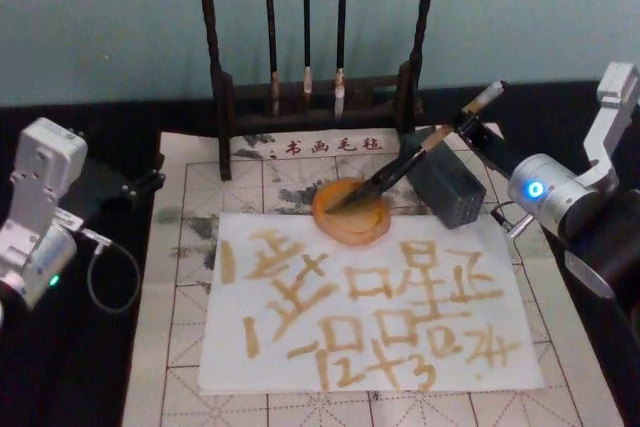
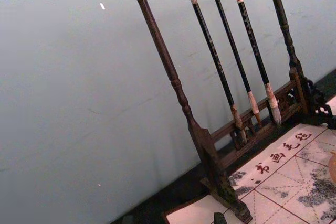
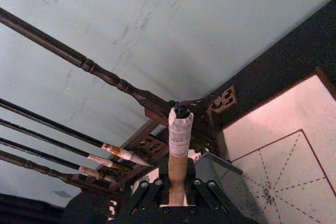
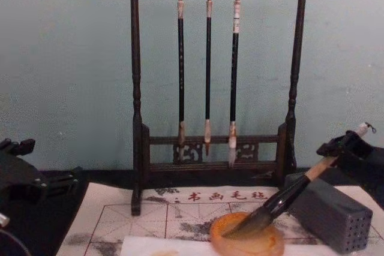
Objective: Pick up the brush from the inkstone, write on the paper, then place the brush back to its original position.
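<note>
The brush (image 1: 420,152) slants down from upper right to lower left, with its dark tuft resting in the round orange inkstone (image 1: 340,232). My right gripper (image 1: 468,127) is shut on the upper part of the tan handle, just below the whitish end cap. In the right wrist view the handle (image 3: 178,135) runs up between the fingers (image 3: 152,187). From the chest the brush (image 4: 288,196) leans into the inkstone (image 4: 252,247), with the right gripper (image 4: 342,148) at the right. The white paper (image 1: 370,317) lies in front of the inkstone, covered with tan characters. My left gripper (image 1: 135,187) is parked at the far left.
A grey block with dotted holes (image 1: 455,192) sits just right of the inkstone, under the brush handle. A dark wooden rack (image 1: 310,97) with three thin brushes stands at the back. The red-grid mat (image 1: 180,327) lies under the paper.
</note>
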Available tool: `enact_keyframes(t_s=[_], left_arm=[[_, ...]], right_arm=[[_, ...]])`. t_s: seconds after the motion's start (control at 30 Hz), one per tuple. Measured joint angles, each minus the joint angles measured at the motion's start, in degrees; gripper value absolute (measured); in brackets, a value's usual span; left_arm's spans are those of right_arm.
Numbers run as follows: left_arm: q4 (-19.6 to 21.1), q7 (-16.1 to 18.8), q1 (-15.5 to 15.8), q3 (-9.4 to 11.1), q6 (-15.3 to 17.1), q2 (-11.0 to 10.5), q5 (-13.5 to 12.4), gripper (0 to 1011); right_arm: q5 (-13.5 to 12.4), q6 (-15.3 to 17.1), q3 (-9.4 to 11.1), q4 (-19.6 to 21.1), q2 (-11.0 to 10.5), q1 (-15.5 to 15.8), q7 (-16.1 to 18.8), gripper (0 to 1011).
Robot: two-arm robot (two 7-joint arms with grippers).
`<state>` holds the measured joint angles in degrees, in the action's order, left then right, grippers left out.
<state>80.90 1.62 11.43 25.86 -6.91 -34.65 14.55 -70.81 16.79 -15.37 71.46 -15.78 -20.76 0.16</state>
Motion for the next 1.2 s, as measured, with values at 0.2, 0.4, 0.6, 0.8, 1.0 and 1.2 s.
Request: enact_keyframes(t_s=[0.2,0.4,0.6,0.8,1.0,1.2], left_arm=[[0.0,0.0,0.0,0.0,0.0,0.0,0.0,1001],[0.0,0.0,0.0,0.0,0.0,0.0,0.0,1001],[0.0,0.0,0.0,0.0,0.0,0.0,0.0,1001],[0.0,0.0,0.0,0.0,0.0,0.0,0.0,1001],[0.0,0.0,0.0,0.0,0.0,0.0,0.0,1001],[0.0,0.0,0.0,0.0,0.0,0.0,0.0,1001]], right_arm=[[-0.3,-0.2,-0.5,0.0,-0.3,-0.1,-0.3,185],[-0.3,-0.2,-0.5,0.0,-0.3,-0.1,-0.3,185],[-0.3,-0.2,-0.4,0.0,-0.2,-0.1,-0.2,185],[-0.2,-0.2,-0.3,0.0,-0.2,-0.1,-0.2,313],[-0.2,-0.2,-0.3,0.0,-0.2,0.0,-0.1,509],[-0.1,-0.2,-0.3,0.0,-0.2,0.0,-0.1,687]])
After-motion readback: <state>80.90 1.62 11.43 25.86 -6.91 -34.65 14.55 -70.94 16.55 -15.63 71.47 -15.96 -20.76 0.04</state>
